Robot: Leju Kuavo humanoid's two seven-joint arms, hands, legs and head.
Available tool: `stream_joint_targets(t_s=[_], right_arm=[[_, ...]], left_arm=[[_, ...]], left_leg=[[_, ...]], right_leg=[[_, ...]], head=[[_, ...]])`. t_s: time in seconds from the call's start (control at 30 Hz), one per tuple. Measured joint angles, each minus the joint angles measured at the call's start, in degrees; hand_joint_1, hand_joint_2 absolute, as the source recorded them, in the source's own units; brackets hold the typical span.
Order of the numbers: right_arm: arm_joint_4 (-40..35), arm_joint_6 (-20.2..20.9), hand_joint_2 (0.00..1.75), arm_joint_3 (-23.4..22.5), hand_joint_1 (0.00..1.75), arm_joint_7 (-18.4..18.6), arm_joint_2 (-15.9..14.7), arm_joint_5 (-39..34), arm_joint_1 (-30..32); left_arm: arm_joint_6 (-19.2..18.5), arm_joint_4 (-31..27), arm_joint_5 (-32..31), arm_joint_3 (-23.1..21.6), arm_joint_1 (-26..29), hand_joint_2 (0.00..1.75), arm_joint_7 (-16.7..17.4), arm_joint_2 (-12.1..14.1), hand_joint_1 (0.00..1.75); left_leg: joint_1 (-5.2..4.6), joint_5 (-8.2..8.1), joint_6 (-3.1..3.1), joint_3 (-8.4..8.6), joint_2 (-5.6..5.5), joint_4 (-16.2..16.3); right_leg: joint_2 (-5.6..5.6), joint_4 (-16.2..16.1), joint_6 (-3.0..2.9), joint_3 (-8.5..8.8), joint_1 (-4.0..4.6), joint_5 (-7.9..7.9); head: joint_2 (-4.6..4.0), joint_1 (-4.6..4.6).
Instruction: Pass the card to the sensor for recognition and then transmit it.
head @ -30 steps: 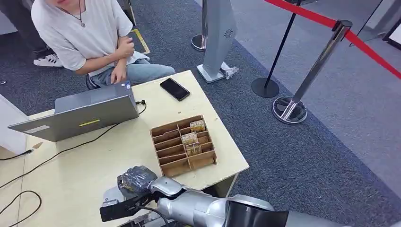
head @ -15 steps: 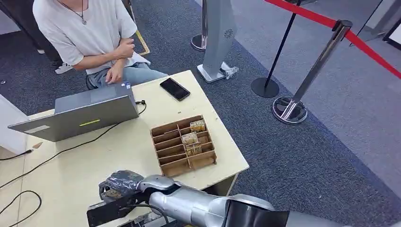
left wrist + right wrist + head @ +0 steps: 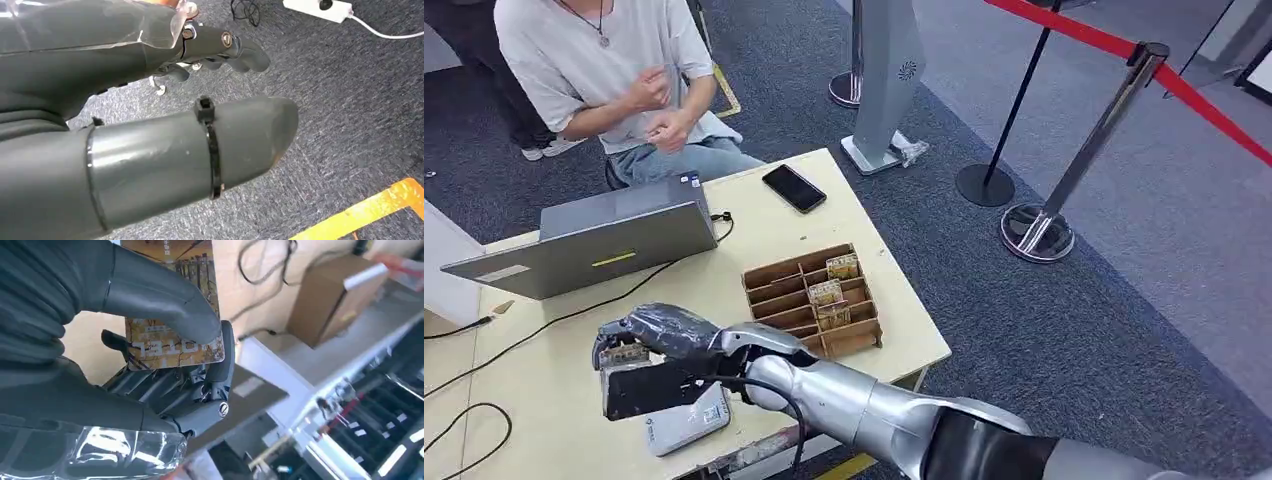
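Your robot's right hand hovers over the near left part of the pale wooden surface, its thumb and dark fingers closed around a card printed in yellow and brown. In the right wrist view you see the thick grey thumb pressing across the card's face while the fingers back it from behind. From the head view the hand sits just above a flat white device lying near the surface's front edge; whether card and device touch cannot be told.

Your left hand hangs over grey carpet, fingers loosely curled and apart, with nothing in them.

To the right of the raised hand stands a brown cardboard organizer divided into slots, several of its right-hand slots holding more cards. An open grey laptop lies at the far left of the surface, a black cable running from it toward the near edge, and a black phone rests near the far corner.

Beyond the surface a person in a white T-shirt sits with both hands raised at the chest. Chrome posts carrying a red belt stand on the carpet to the right.
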Motion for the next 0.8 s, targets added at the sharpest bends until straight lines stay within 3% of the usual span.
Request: stream_joint_targets(t_s=[0.2,0.27,0.33,0.5,0.7,0.8], right_arm=[[-8.0,-0.9,1.75,-1.8,1.75,0.1,-2.2,-0.8,0.1],[-10.1,-3.5,1.75,-2.5,1.75,-0.2,-2.6,-0.3,0.3],[-12.1,-8.4,1.75,-3.9,1.75,-0.2,-2.8,1.5,0.2],[-13.4,-28.6,1.75,-9.0,1.75,1.9,-2.9,18.5,-2.4],[-2.1,-40.4,1.75,-15.0,1.75,4.1,-2.9,30.6,-11.7],[5.7,-42.4,1.75,-17.5,1.75,6.8,-2.3,38.7,-16.4]], left_arm=[[0.1,0.0,0.1,0.5,0.0,0.0,-0.4,0.0,0.0],[0.2,0.0,0.1,0.7,0.0,0.0,-0.5,0.0,0.0],[0.2,0.0,0.2,0.8,0.0,0.0,-0.7,0.0,0.0],[0.5,0.0,-0.4,0.9,0.0,0.0,-1.3,0.0,0.0],[0.6,0.0,-0.8,0.9,-0.1,0.0,-0.3,-0.2,0.0],[0.7,0.0,-0.7,0.9,-0.1,0.0,0.0,-0.4,0.0]], left_leg=[[0.0,0.0,0.0,0.01,0.01,0.0],[0.0,0.0,0.0,0.0,0.0,0.0],[0.0,0.0,0.0,-0.01,0.0,0.0],[-0.02,0.0,0.0,-0.01,0.0,0.0],[-0.01,0.04,0.01,0.0,-0.01,0.0],[0.0,0.04,0.0,0.01,-0.01,0.0]], right_leg=[[0.01,0.0,0.0,0.0,0.0,0.0],[0.0,0.0,0.0,0.0,0.0,0.0],[0.0,0.0,0.0,0.01,0.0,0.0],[0.01,0.0,0.0,0.01,0.0,0.03],[-0.01,0.0,-0.01,0.04,-0.01,0.07],[-0.01,0.0,-0.01,0.04,0.0,0.08]], head=[[0.0,0.0],[0.0,0.0],[0.0,0.0],[0.0,0.0],[0.0,0.0],[0.0,-0.04]])
